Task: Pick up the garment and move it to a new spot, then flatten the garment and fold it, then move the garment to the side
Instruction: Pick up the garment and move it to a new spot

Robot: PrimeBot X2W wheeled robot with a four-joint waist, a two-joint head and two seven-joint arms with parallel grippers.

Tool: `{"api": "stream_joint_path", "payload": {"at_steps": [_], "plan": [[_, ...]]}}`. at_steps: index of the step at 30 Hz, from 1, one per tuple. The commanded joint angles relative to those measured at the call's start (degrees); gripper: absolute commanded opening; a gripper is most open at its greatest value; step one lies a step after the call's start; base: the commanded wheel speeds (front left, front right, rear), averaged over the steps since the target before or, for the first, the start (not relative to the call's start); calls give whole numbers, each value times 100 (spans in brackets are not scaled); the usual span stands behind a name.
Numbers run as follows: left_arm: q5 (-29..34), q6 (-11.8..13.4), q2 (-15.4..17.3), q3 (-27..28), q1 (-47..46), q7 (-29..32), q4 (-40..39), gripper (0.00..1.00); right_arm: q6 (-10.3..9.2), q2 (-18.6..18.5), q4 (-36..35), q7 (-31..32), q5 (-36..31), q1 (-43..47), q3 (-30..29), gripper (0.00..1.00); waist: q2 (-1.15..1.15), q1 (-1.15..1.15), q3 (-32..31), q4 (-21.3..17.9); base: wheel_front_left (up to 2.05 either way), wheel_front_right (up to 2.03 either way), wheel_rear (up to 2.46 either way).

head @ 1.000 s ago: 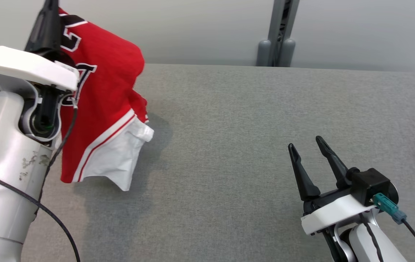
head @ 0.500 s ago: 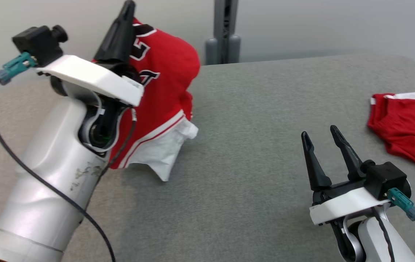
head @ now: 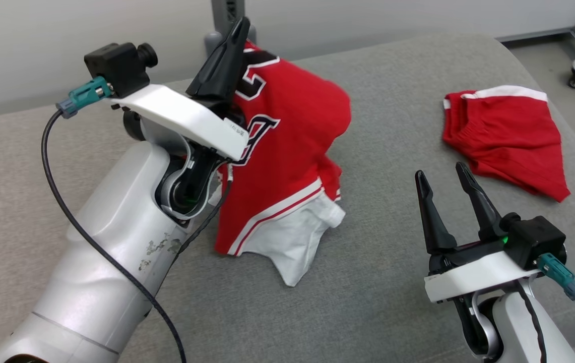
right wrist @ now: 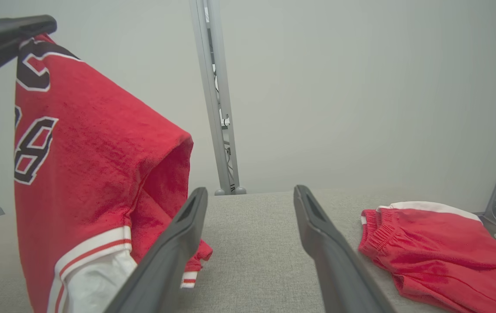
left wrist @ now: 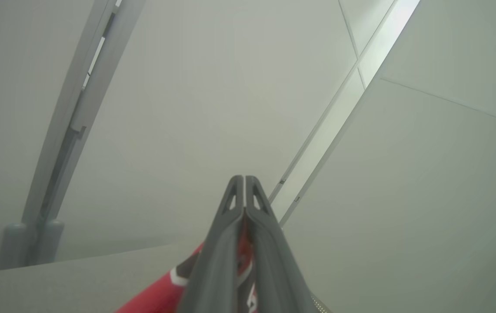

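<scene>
Jersey (head: 292,136) hangs pinched in the closed left gripper (head: 240,27); that thin edge-hold may slip under its weight. Right gripper (head: 441,170), at four o'clock, gapes empty.

The red jersey (right wrist: 100,143) bears black, white-edged characters: an 8 (right wrist: 34,150) reads clearly; the one above it is only partly visible.
</scene>
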Motion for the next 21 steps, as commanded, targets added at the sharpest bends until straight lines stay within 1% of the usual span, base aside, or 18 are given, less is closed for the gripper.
{"api": "stream_joint_path", "payload": {"at_steps": [1,4,11,12,13,17,21], "plan": [[80,34,64,-10,12,-4,157,0,0,0,-38,-26,33,-73,25,100,0,0,157,-180,0,0,0],[319,45,193,-106,-104,-100,659,0,0,17,-53,-26,63,-136,95,100,0,0,291,-332,0,0,0],[733,12,251,-296,-396,-280,1955,0,0,29,-87,-26,170,-303,295,100,0,0,616,-596,0,0,0],[796,38,272,-313,-452,-312,2159,84,0,30,-95,-26,204,-324,327,100,0,0,656,-620,0,0,0],[861,67,279,-342,-504,-322,2346,100,0,30,-100,-26,236,-338,354,100,0,0,689,-638,0,0,0],[1253,228,330,-499,-703,-429,2950,100,0,29,-97,-26,318,-379,415,100,0,0,767,-666,0,0,0],[1361,211,267,-428,-752,-459,3153,100,0,30,-68,-26,324,-366,400,100,0,0,756,-617,0,0,0]]}}
